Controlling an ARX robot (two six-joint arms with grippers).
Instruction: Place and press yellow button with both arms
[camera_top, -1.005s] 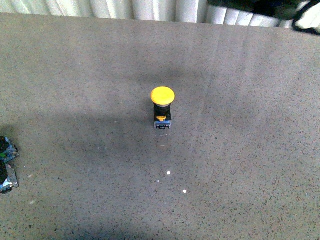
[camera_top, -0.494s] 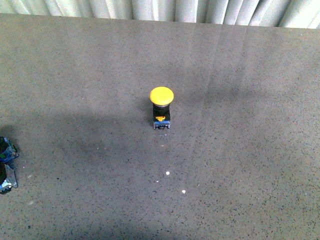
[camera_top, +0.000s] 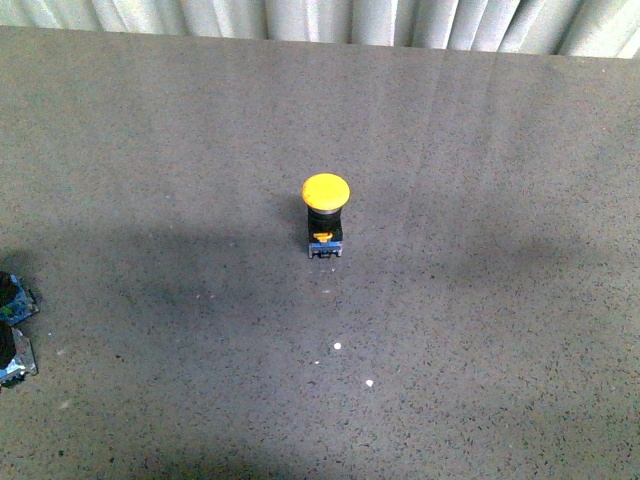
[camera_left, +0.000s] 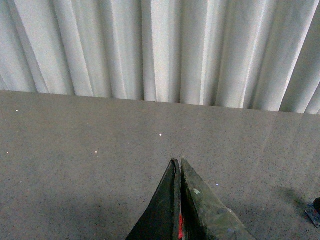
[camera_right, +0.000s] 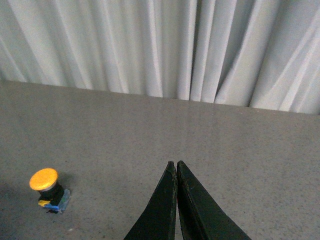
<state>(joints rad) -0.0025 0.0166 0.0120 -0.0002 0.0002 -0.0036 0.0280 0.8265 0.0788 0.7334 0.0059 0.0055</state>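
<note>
Gone from the far right corner of the front view is the dark arm that showed there a second ago; the yellow button (camera_top: 325, 215) has kept its spot. It stands upright near the middle of the grey speckled bench (camera_top: 480, 330), its round yellow-orange cap on a short black body with a blue-and-yellow base toward the camera. Nothing touches it. At the left edge of the front view lies a dark scrap (camera_top: 12, 330) with blue bits, well apart from it. White curtains (camera_top: 320, 20) hang behind the bench. Each wrist view shows its own end effector, left (camera_left: 178, 162) and right (camera_right: 174, 165), clenched tip to tip with nothing between, over bare bench.
</note>
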